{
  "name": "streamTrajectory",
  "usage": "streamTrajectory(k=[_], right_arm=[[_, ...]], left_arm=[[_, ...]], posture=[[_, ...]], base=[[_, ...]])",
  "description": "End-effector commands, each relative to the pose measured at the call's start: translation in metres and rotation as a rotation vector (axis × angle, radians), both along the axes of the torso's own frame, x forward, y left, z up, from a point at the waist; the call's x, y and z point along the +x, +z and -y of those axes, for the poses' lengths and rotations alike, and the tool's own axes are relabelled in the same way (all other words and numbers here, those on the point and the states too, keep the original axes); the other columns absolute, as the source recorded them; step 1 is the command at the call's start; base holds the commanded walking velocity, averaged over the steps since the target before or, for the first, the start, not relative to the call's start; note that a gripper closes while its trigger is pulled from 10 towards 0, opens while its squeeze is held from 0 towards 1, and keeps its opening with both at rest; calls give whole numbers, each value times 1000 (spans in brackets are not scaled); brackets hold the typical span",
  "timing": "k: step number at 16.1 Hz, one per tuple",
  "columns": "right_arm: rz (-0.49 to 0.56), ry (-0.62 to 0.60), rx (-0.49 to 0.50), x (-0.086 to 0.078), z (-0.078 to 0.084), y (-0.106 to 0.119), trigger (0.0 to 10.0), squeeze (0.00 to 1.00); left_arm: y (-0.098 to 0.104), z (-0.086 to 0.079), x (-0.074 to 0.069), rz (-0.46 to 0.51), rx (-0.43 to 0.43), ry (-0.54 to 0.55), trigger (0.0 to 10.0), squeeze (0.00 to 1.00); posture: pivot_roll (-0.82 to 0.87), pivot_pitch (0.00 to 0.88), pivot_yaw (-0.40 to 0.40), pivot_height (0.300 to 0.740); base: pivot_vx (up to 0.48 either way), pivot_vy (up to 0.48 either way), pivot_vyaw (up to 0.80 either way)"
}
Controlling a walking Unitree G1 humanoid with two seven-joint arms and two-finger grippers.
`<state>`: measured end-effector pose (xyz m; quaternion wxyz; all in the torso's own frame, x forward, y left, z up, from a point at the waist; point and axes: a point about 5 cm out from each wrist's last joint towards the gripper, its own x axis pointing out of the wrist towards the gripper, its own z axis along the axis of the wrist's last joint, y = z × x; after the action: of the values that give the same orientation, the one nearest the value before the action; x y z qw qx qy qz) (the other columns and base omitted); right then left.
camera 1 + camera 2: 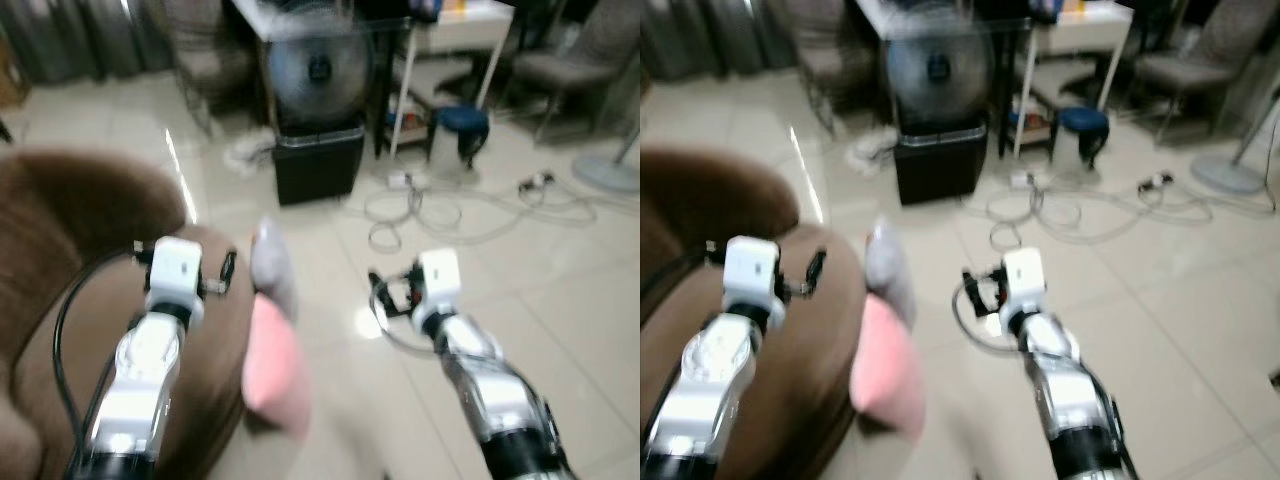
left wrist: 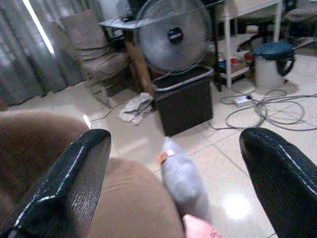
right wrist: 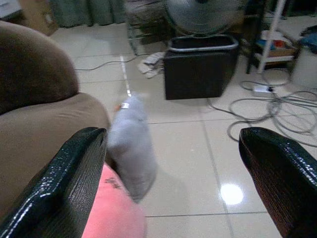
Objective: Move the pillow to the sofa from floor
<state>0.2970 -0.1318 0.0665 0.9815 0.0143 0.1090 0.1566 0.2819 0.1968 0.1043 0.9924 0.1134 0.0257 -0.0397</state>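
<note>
A grey pillow with a small tag stands on edge against the outer side of the brown sofa, and a pink pillow sits just below it by the floor. The eye views are blurred. My left gripper is open and empty above the sofa's seat, with the grey pillow just past it. My right gripper hangs open and empty over the tiled floor to the right of both pillows.
A standing fan rests on a black box straight ahead. Coiled cables and a power strip lie on the tiles to the right, near a blue-topped stool and a white table. Chairs stand at the back.
</note>
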Motion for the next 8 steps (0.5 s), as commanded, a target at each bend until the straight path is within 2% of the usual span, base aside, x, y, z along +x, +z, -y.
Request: streamTrajectory(k=[1,5,8], right_arm=[[1,-30,-6,1,10,1,10000,0],[-2,-37,-9,0,10,0,10000,0],[-8,-42,-14,0,11,0,10000,0]], left_arm=[[1,9,1,2,-1,-29,10000,0],[1,9,2,2,1,-33,10000,0],[1,9,3,1,12,-23,10000,0]], posture=[[41,0,18,740],[44,0,18,740],[44,0,18,740]], base=[[356,0,0],[343,0,0],[0,0,0]])
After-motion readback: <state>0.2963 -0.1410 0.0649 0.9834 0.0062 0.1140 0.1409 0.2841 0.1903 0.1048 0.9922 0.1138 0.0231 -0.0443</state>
